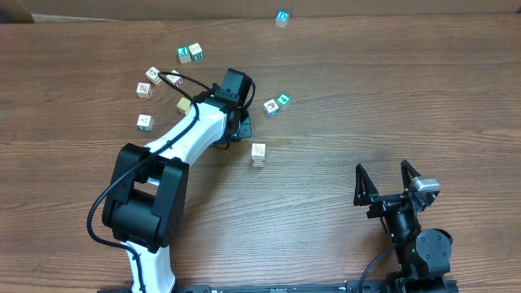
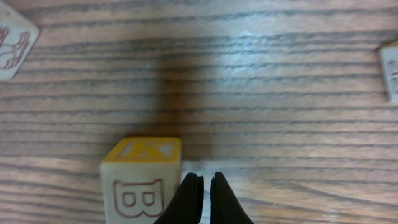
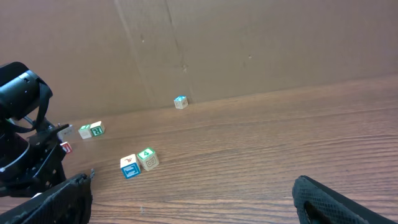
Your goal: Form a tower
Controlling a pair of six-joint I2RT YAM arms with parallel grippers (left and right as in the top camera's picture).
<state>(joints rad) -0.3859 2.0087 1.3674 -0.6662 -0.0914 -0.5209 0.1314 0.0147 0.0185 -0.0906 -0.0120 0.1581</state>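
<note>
Overhead, and only overhead, shows the tower (image 1: 258,152). It stands upright mid-worktop (image 1: 366,98) near the left arm (image 1: 195,130), long axis vertical, seen almost end-on. The right claw (image 1: 383,181) is spread wide, released.

Left wrist: the left claw (image 2: 207,180) is clenched on nothing, tips just beside a yellow-topped B cube (image 2: 142,180).

Right wrist: a blue-printed cube (image 3: 129,167) sits just beside a green-printed one (image 3: 148,158).

- Table (image 1: 391,89): brown wood-grain top, bare across its right half.
- Narrow column of cubes (image 1: 258,153): upright near the middle, standing alone.
- Two cubes (image 1: 271,107), (image 1: 283,100): touching, beyond the column.
- Green-printed pair (image 1: 190,54): side by side, far left.
- Four loose cubes (image 1: 154,75), (image 1: 144,89), (image 1: 144,122): apart, left side.
- Yellow-topped cube (image 1: 184,105): near them.
- Blue-topped cube (image 1: 282,18): at the far edge.
</note>
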